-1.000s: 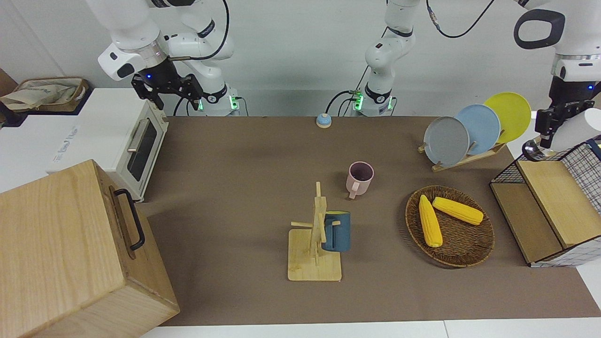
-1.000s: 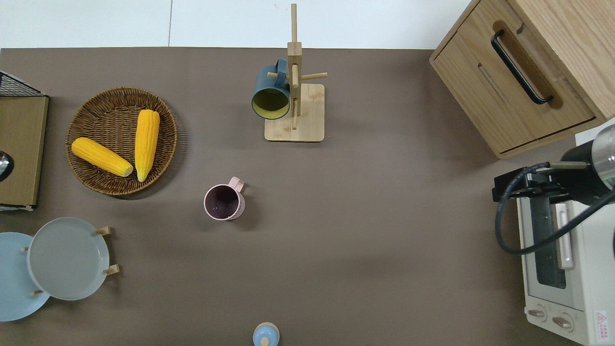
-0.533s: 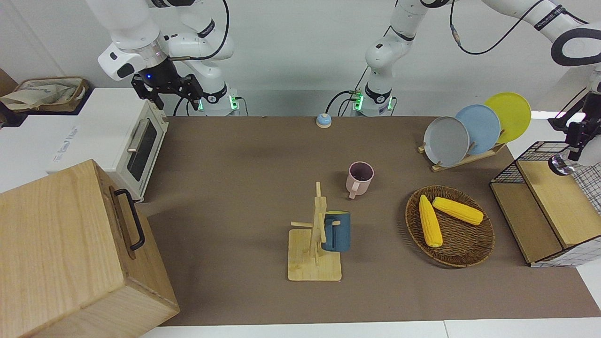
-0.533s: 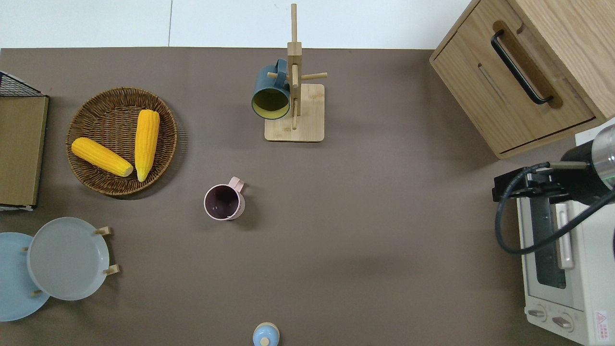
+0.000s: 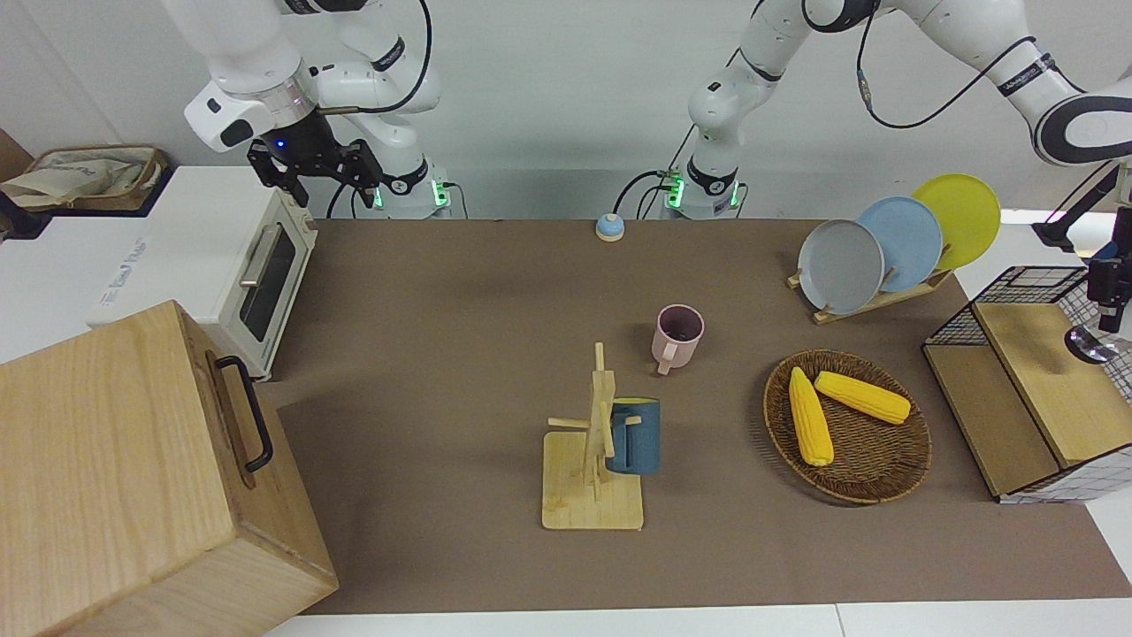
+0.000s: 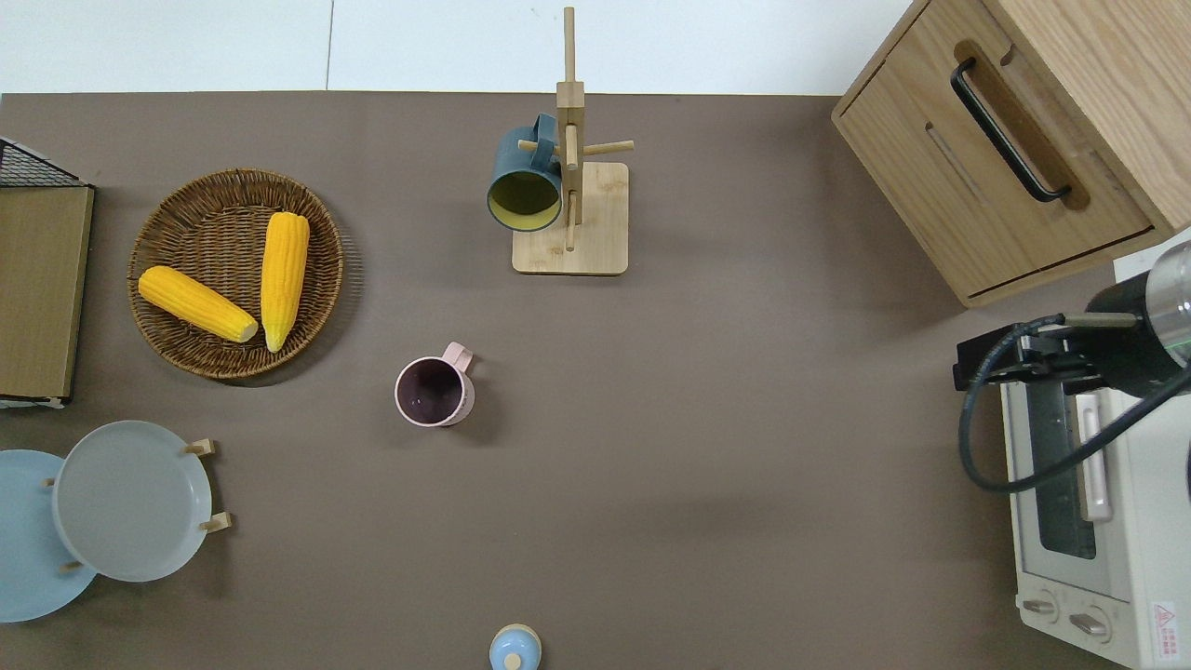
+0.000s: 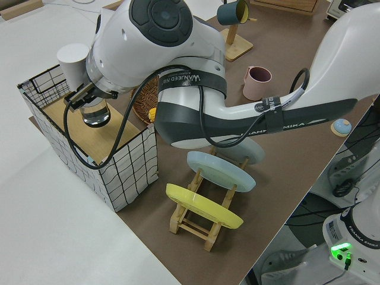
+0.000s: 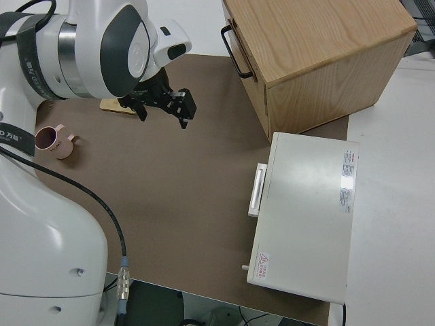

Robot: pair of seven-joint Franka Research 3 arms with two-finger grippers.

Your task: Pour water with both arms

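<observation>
My left gripper [image 5: 1105, 296] hangs over the wire basket [image 5: 1026, 287] at the left arm's end of the table, outside the overhead view. It is shut on a white cylinder with a clear lower end that hangs just above the basket's wooden shelf [image 7: 101, 139]. In the left side view the cylinder's white upper part shows above the left gripper [image 7: 88, 100] at the basket's corner. A pink mug [image 5: 678, 334] stands upright mid-table, apart from both arms. No water shows in any view. The right arm is parked, and its right gripper [image 5: 314, 172] is open.
A blue mug [image 5: 632, 433] hangs on a wooden mug tree [image 5: 592, 495]. A wicker tray [image 5: 884, 491] holds two corn cobs. A plate rack [image 5: 884, 243], a small blue bell [image 5: 608, 227], a toaster oven [image 5: 256, 274] and a wooden box [image 5: 133, 469] stand around the table.
The left arm has swung outward toward its end of the table, carrying the white cylinder with the clear end down over the wire basket. The right arm has not moved.
</observation>
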